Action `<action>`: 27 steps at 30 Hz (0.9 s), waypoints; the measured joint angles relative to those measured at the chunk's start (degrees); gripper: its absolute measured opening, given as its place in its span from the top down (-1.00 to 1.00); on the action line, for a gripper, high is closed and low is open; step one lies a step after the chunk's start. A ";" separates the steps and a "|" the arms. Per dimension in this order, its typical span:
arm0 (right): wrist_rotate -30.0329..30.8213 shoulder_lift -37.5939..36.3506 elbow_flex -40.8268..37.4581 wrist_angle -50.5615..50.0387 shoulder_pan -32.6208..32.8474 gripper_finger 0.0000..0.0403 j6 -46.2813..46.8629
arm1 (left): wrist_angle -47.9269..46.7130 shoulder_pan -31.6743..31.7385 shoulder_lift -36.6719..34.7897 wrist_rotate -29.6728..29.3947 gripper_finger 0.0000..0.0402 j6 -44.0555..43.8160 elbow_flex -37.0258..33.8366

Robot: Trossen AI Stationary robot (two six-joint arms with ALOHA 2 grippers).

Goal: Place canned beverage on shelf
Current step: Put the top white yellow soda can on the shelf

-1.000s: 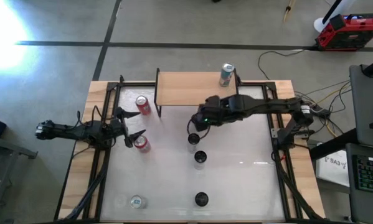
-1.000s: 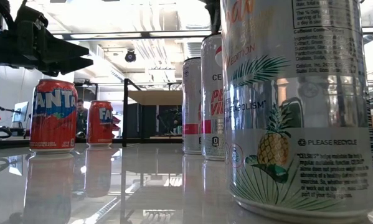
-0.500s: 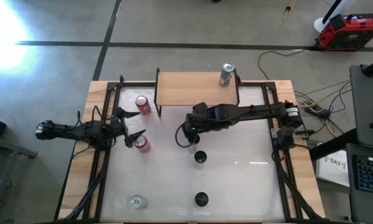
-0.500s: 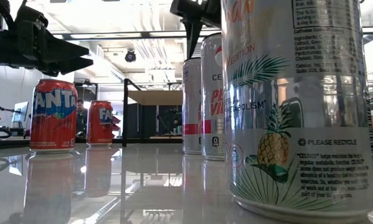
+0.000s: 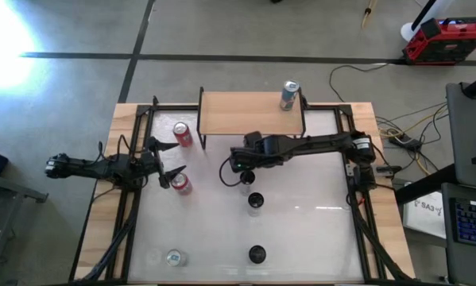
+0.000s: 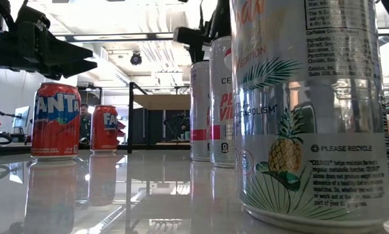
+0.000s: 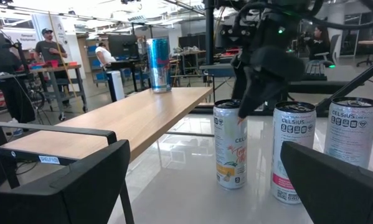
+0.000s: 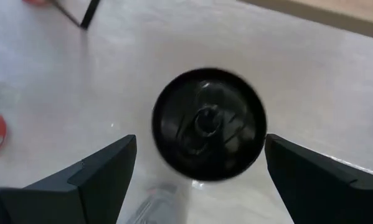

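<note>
Three slim cans stand upright in a row down the middle of the white table. My right gripper [image 5: 233, 176] hangs open over the farthest one [image 8: 209, 124], tipped steeply down. Its fingers [image 8: 105, 165] stand on either side of the can's dark top, with gaps to it. In the left wrist view that can [image 7: 230, 146] stands just below one dark finger. The shelf [image 5: 249, 113] stands at the far edge with a blue can [image 5: 289, 95] upright on its right end. My left gripper [image 5: 168, 163] waits open and level at the table's left.
Two red Fanta cans [image 5: 182, 133] [image 5: 180, 183] stand by my left gripper's fingers. The row's other two cans [image 5: 255, 200] [image 5: 256, 254] stand nearer the front. A silver can [image 5: 172, 257] stands at the near left. A black frame rail [image 5: 134, 199] borders the table.
My right gripper has gone down and toward the table's left, tipping further down, and now hangs over the farthest can of the row. Its fingers have stayed the same width apart. No can has moved.
</note>
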 joint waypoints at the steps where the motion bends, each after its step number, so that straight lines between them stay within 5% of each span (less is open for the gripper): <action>1: 0.54 0.18 0.00 0.10 -0.04 -0.67 0.67 | -0.01 -0.02 0.00 0.02 -0.99 0.00 0.02; 16: 2.58 4.62 1.01 -0.07 -0.84 -0.63 7.31 | -0.02 -0.01 0.00 0.00 -0.99 0.00 0.01; 27: 2.53 5.07 2.00 -0.69 -1.17 -0.22 9.30 | -0.03 -0.01 0.00 0.00 -0.99 0.00 0.01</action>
